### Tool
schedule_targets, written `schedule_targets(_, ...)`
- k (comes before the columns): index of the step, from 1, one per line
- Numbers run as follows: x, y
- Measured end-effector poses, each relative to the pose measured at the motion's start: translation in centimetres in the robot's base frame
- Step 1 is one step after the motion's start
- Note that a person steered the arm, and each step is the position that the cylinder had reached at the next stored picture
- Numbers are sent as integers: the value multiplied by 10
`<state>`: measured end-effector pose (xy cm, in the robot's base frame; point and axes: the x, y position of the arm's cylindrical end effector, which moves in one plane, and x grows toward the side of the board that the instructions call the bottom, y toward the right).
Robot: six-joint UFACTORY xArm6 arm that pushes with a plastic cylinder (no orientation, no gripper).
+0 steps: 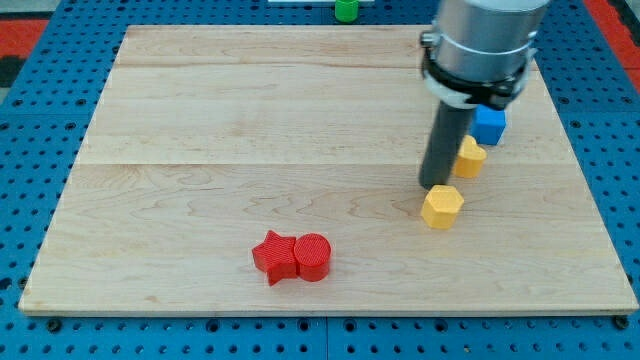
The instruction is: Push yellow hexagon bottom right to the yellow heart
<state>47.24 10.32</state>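
The yellow hexagon (442, 207) lies on the wooden board (200, 120) at the view's right of centre. My tip (435, 186) stands right at the hexagon's upper left edge, seemingly touching it. The yellow heart (470, 157) sits just above and to the right of the hexagon, partly hidden behind the rod. The two yellow blocks are a small gap apart.
A blue block (489, 125) sits just above the yellow heart. A red star (273, 257) and a red cylinder (312, 256) touch each other near the board's bottom middle. A green block (346, 10) lies beyond the board's top edge.
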Motion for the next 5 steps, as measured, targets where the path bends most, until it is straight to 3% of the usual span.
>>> schedule_targets(3,39,-23)
schedule_targets(4,39,31)
schedule_targets(5,39,37)
